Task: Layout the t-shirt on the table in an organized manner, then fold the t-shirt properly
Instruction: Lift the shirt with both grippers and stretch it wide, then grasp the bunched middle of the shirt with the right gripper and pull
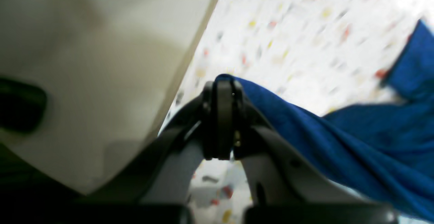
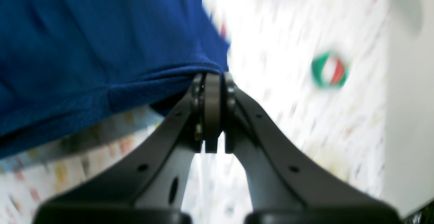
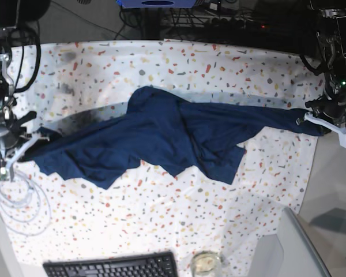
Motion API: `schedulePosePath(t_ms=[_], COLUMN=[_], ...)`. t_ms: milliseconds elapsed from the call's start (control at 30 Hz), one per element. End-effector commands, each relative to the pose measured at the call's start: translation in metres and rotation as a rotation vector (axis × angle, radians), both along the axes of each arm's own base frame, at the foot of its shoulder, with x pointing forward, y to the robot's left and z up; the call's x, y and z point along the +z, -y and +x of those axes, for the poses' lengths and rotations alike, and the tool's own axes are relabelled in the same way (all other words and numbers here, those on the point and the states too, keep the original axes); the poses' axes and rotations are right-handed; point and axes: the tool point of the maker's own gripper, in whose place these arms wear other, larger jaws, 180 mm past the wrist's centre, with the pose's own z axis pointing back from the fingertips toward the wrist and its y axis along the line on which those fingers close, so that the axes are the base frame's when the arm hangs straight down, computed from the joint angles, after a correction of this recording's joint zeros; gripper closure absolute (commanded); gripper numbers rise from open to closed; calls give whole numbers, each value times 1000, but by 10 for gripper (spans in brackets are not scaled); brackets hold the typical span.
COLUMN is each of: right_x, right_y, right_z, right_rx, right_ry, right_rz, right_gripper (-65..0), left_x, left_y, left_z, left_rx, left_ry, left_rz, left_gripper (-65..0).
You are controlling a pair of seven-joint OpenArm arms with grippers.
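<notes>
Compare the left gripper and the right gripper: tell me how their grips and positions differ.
The left gripper pinches the t-shirt near the table's right side edge in the base view; the right gripper pinches the opposite end. In the base view the left one sits slightly higher up the picture than the right. Both are shut on fabric, stretching it between them.

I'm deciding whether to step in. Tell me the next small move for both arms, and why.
Probably lower both ends to the table together. The left gripper and right gripper are each shut on an end of the t-shirt, which stretches across between them, but its middle is bunched and the lower edge hangs in uneven points.
</notes>
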Motion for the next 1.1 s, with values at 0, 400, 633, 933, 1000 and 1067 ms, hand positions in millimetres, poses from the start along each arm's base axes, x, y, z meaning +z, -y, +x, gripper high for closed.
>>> schedulePosePath(t_ms=[0,400,633,933,1000,1067], right_x=[32,80,12,4,1,-4], right_y=[6,-15,-17,-114,-156,-187], right_z=[22,148,170,96,72,60], right_rx=[7,109,52,344,427,490], right_ry=[101,185,38,-56,-42,-53], right_rz=[-33,78,204,76,102,124], right_gripper=[0,0,-134,-437,-438,-438], left_x=[28,42,-1,-19,-23,-28], left_y=[0,2,13,12,11,11], left_z=[19,62,65,55,51,44], left_rx=[-20,39,90,105,105,107], left_ry=[87,187,118,72,60,45], left_rz=[34,-34,-133,-146,-142,-141], left_gripper=[0,0,0,0,0,0])
